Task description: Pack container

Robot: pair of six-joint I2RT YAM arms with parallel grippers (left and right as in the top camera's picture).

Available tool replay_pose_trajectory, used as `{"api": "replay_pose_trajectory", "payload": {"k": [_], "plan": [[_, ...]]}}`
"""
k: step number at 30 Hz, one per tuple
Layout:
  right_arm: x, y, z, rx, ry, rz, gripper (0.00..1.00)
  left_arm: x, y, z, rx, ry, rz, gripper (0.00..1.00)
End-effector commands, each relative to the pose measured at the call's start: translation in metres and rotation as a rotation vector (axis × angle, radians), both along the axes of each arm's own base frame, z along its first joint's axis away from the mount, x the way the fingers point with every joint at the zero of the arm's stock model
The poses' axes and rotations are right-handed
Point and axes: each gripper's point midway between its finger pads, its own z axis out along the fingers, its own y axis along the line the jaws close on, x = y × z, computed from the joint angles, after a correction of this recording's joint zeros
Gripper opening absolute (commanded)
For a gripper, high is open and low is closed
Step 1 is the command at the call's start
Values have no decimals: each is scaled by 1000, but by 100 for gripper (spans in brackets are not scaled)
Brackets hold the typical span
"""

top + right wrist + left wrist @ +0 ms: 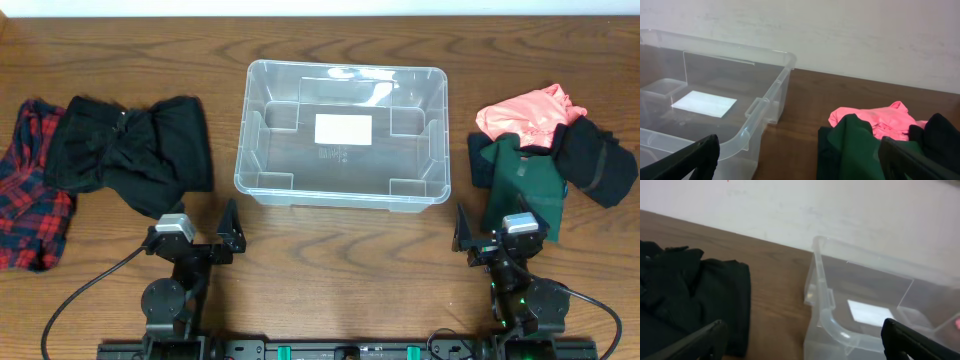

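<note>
The container [243, 140] is a clear plastic bin in the middle of the table, holding nothing, with a white label [343, 128] on its base. My left gripper [207, 222] stands open in front of the bin's near left corner [832, 322], nothing between its fingers. My right gripper [492, 226] is open too, in front of the near right corner [747, 132], and it holds nothing. Both grippers are held up high by the table's front edge, apart from the bin and from the clothes.
Left of the bin lie a black garment [130, 150] and a red plaid one [30, 195]. To the right are a pink garment [530, 112], a dark green one [525, 180] and a black one [595, 160]. A pale wall runs behind the table.
</note>
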Motion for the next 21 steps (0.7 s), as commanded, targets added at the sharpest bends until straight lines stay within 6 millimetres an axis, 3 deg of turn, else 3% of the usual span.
{"api": "replay_pose_trajectory", "payload": {"k": [1,7,14,21], "plan": [[0,-2,-1,-13,-3,-9,99,-1,-1,12,-67,-32,-2,98],[0,-2,-1,-13,-3,-9,99,-5,7,52,-84,-19,39,98],[0,-2,-1,-13,-3,-9,99,12,31,94,-64,202,141,98],[0,-2,-1,-13,-3,-9,99,49,47,90,26,640,147,98]]}}
